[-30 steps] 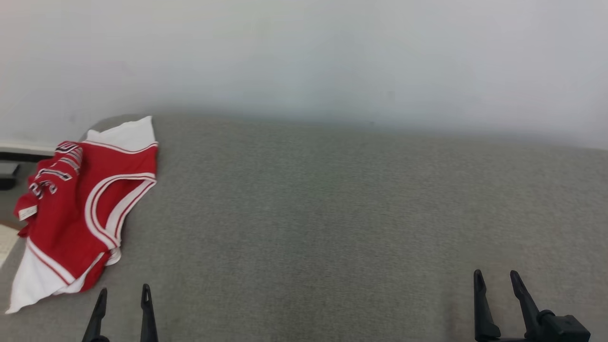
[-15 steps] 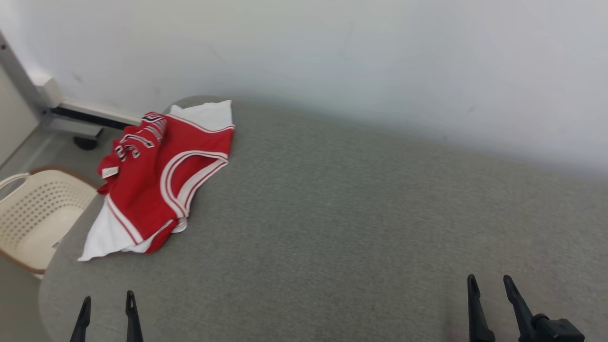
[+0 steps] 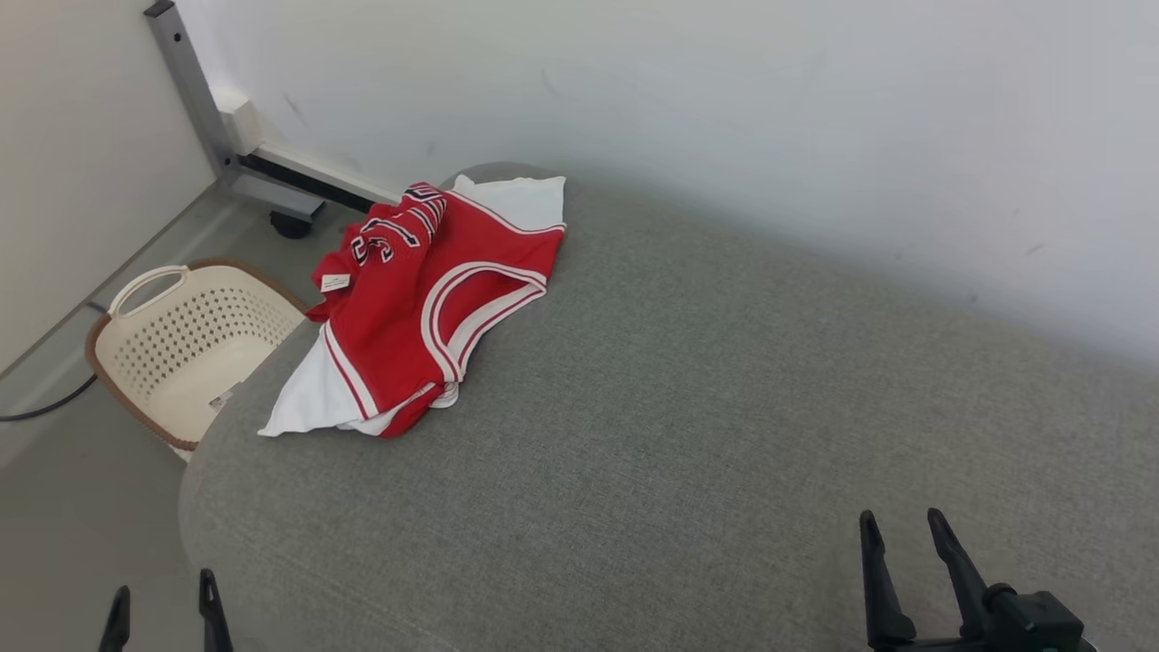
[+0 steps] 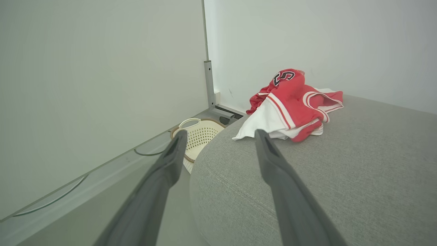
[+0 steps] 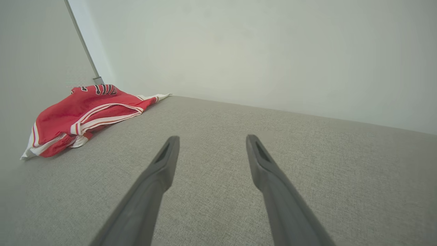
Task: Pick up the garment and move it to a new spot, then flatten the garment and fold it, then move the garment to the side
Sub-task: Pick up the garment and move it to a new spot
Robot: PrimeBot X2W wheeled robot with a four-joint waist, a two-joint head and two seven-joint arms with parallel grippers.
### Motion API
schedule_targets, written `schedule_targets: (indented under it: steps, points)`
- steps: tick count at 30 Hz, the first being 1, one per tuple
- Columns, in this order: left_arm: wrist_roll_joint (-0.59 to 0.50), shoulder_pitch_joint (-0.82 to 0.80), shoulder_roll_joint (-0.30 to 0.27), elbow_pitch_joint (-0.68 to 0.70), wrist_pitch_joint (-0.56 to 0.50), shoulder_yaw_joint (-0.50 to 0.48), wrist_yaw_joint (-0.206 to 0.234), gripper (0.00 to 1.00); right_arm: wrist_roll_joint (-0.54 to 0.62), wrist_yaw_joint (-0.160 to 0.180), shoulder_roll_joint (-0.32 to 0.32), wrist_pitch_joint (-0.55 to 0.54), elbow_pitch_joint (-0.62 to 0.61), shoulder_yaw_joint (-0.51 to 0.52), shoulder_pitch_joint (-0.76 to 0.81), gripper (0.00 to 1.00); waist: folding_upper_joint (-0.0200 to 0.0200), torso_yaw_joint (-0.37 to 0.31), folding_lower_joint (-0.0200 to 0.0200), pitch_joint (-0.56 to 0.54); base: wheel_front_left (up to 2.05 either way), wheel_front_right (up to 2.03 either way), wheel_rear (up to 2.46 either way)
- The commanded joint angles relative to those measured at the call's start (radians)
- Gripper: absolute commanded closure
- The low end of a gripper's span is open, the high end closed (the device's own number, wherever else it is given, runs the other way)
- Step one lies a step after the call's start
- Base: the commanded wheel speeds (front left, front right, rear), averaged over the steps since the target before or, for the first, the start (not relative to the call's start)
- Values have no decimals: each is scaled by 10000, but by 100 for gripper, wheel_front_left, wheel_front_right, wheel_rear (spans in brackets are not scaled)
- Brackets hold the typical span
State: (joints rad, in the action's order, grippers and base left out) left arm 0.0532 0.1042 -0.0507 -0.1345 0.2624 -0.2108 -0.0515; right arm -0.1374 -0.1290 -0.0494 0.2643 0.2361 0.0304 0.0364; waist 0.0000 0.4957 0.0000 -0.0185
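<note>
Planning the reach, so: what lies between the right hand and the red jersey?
Nothing but bare grey cushion; the right wrist view shows that stretch from the right hand to the jersey, and the head view agrees.

Head view: set high, looking forward and down across the grey fabric-covered table (image 3: 688,407) toward its far left corner and the wall (image 3: 724,109). The left claw (image 3: 163,589) and right claw (image 3: 903,521) sit at the bottom edge.
Left wrist view: low, just off the table's rounded left end. It faces along its own claw toward the garment (image 4: 290,99), with the basket (image 4: 201,135) on the floor (image 4: 102,184) at left.
Right wrist view: low, just above the table top, facing across it to the wall.
Nearness: the left wrist view is nearer the garment than the right.
Shared: all three views take in garment, table top and wall. Head and left wrist views also share the basket and metal post (image 3: 190,81).
</note>
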Motion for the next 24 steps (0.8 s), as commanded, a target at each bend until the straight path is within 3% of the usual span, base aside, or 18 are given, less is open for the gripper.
schedule_targets:
  steps: [1, 12, 20, 24]
  points:
    - [82, 122, 9, 111, 29, -78, 86, 0, 53, -33, -24, 14, 32, -94, -129, 0, 0, 148, 0, 152, 0, 0, 0]
    - [164, 115, 6, 227, 29, -92, 233, 0, 10, -33, -22, 12, 166, -301, -314, 0, 0, 173, 0, 194, 0, 0, 0]
    - [-51, -496, -33, -156, 29, -20, -133, 0, -105, -34, -19, 12, 64, -13, 40, 0, 0, -26, 0, -9, 0, 0, 0]
    - [103, -1110, -174, -451, 29, -187, -361, 0, -12, -34, -21, 12, -21, 24, -88, 0, 0, -518, 0, 172, 0, 0, 0]
